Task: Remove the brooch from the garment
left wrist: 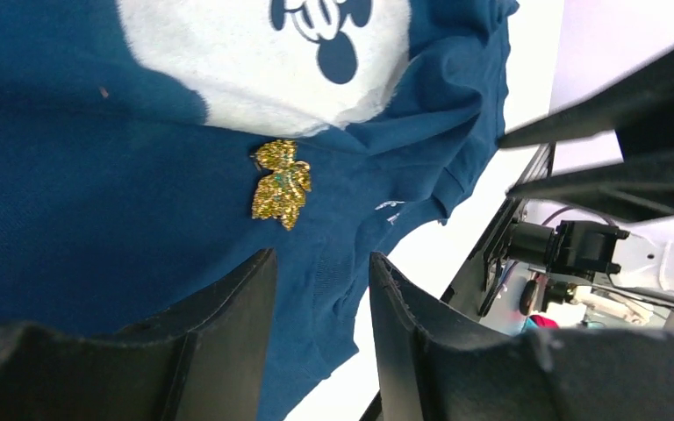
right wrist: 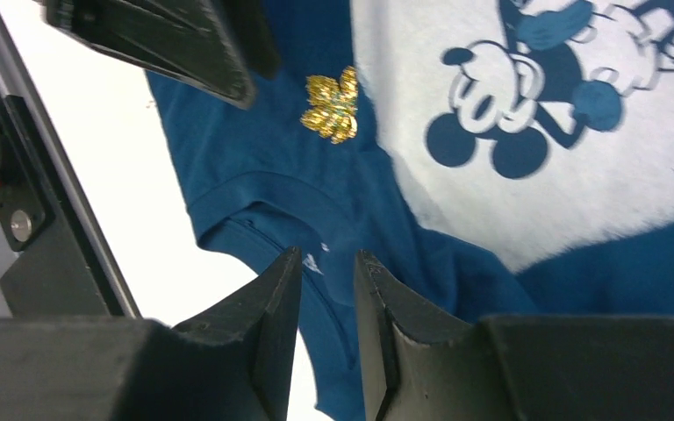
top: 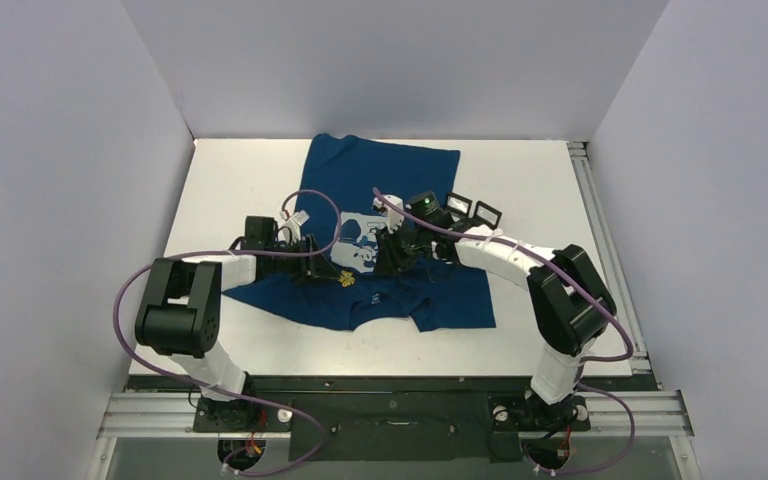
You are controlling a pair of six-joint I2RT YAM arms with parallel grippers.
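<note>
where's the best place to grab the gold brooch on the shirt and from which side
I'd pinch the brooch across its narrow width, at the lobed edges, coming straight down from above: it lies flat on the garment beside the pale print, so only its rim offers purchase.

Top view: fixed high, above and behind the arm bases, facing down toward the far wall. It is distant and takes in the whole desk (top: 220,190) and the garment (top: 380,170).

Left wrist view: rides the left arm, very near the cloth, looking rightward past the left tool (left wrist: 323,263).

Right wrist view: equally close, looking leftward past the right tool (right wrist: 327,259).

Shared: the brooch (left wrist: 281,182) and the mouse print (right wrist: 579,132) appear in all three. Each wrist view catches part of the other arm at its edge.
</note>
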